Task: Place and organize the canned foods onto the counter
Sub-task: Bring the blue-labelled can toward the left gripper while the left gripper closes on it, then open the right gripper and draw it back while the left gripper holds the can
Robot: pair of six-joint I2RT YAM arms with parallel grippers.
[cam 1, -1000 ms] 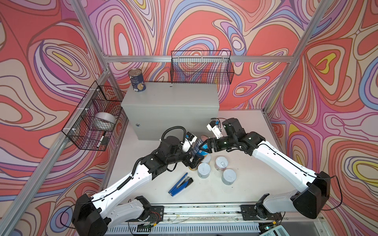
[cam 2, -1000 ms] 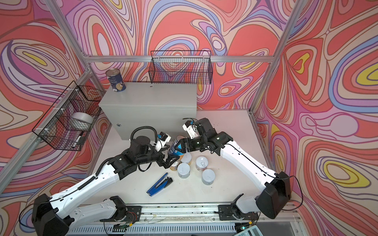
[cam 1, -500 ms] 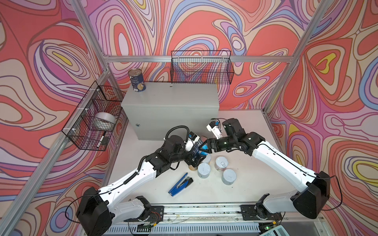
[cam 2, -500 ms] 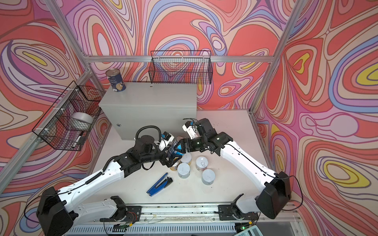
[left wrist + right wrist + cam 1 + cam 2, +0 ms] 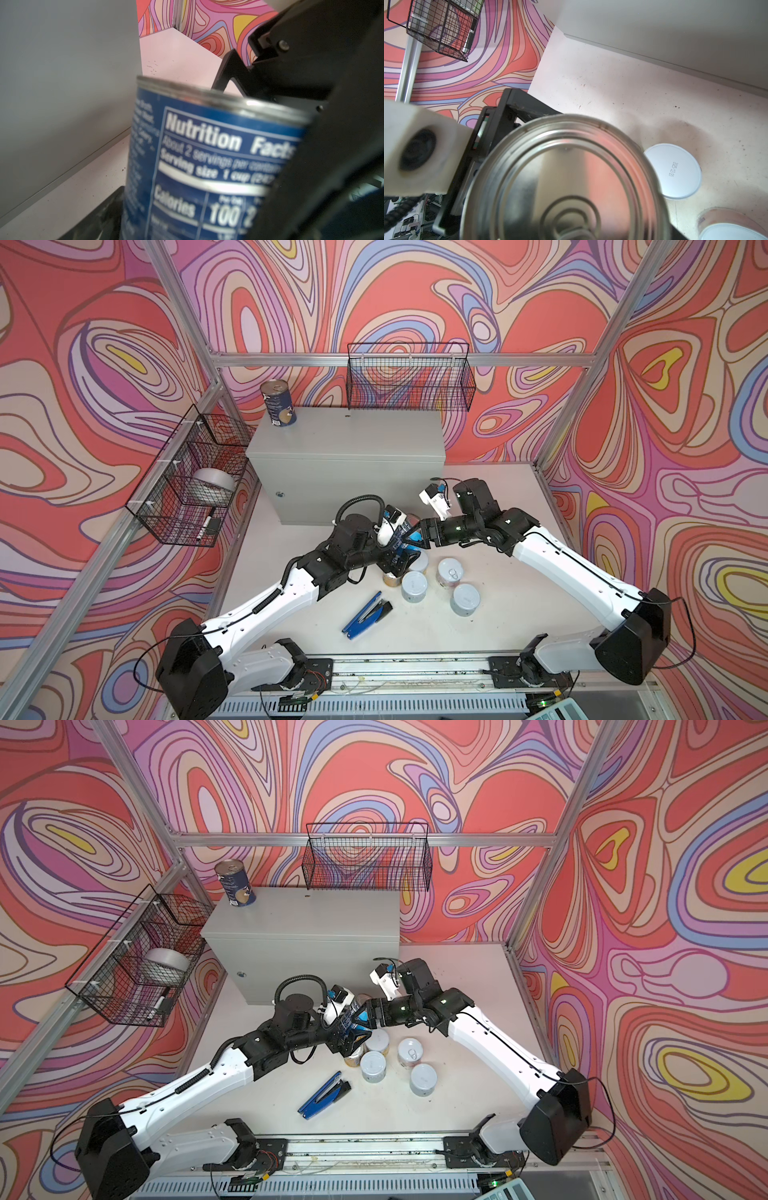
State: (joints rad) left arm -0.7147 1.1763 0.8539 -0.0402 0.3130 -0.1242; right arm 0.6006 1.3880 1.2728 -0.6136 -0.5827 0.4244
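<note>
A tall blue-labelled can (image 5: 406, 536) (image 5: 353, 1016) hangs tilted above the table, and my right gripper (image 5: 417, 536) (image 5: 364, 1017) is shut on its silver top (image 5: 566, 182). My left gripper (image 5: 398, 551) (image 5: 346, 1034) stands open around the can's label side (image 5: 207, 155), one black finger (image 5: 517, 112) beside it. A second blue can (image 5: 279, 404) (image 5: 236, 884) stands on the grey counter (image 5: 353, 435) (image 5: 311, 915) at its back left corner. On the table below are several short white-lidded cans (image 5: 414, 585) (image 5: 373, 1065) and a small yellow-orange one (image 5: 390, 578), partly hidden.
A blue stapler (image 5: 368, 616) (image 5: 324, 1094) lies near the front of the table. A wire basket (image 5: 191, 481) on the left wall holds a silver tape roll (image 5: 214, 485). Another wire basket (image 5: 409, 379) hangs behind the counter.
My left arm has barely moved forward and its open gripper still sits around the blue can. The right gripper and the can it holds have stayed put.
</note>
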